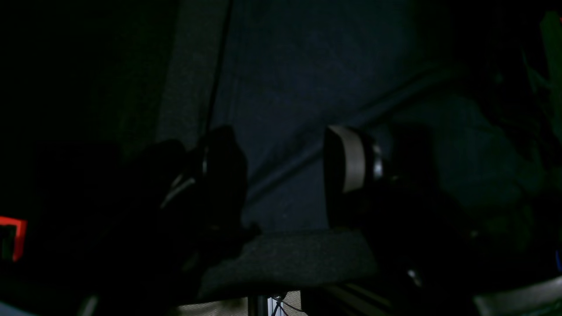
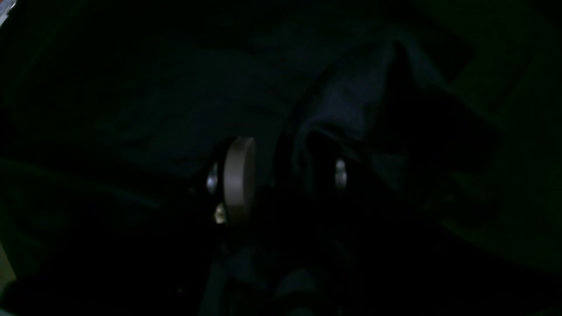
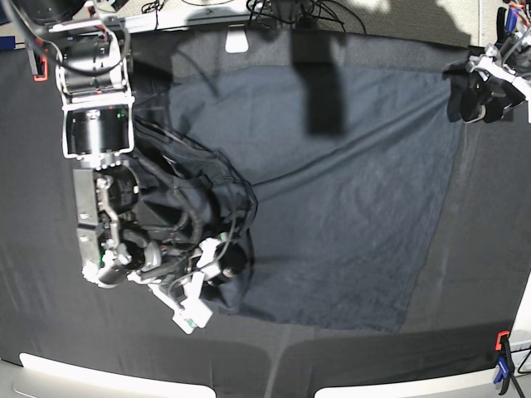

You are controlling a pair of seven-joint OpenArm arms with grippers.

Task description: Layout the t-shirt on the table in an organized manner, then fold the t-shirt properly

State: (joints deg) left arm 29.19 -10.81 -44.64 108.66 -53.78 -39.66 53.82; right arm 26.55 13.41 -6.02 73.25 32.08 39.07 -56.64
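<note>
The right gripper (image 2: 281, 175) had its jaws parted by a moderate gap, and a raised fold of the t-shirt (image 3: 348, 191) stood in this gap, against the far pad. The right wrist view was very dark, so I cannot tell if the fold was pinched or only touching. The pale pad on the other finger (image 2: 239, 175) seemed free of the cloth.

The left gripper (image 1: 285, 175) had its jaws partly open with nothing between them. Through the gap, the left wrist view showed the blue-grey t-shirt below, crossed by one long diagonal crease, and a strip of the table (image 1: 290, 259) just under the fingers.

The base view showed what the wrist cameras did not. The left gripper (image 3: 481, 87) hovered just beside the t-shirt's corner nearest the far edge of the table, apparently not touching it. The right gripper (image 3: 224, 265) was well above the opposite side of the t-shirt, where the fabric was bunched in dark folds under the right arm (image 3: 99, 124). Away from this bunch, the rest of the t-shirt lay spread nearly flat on the black table (image 3: 489, 249). A red clamp (image 3: 501, 340) and a blue clamp (image 3: 503, 373) sat at the table corner, well apart from the t-shirt.
</note>
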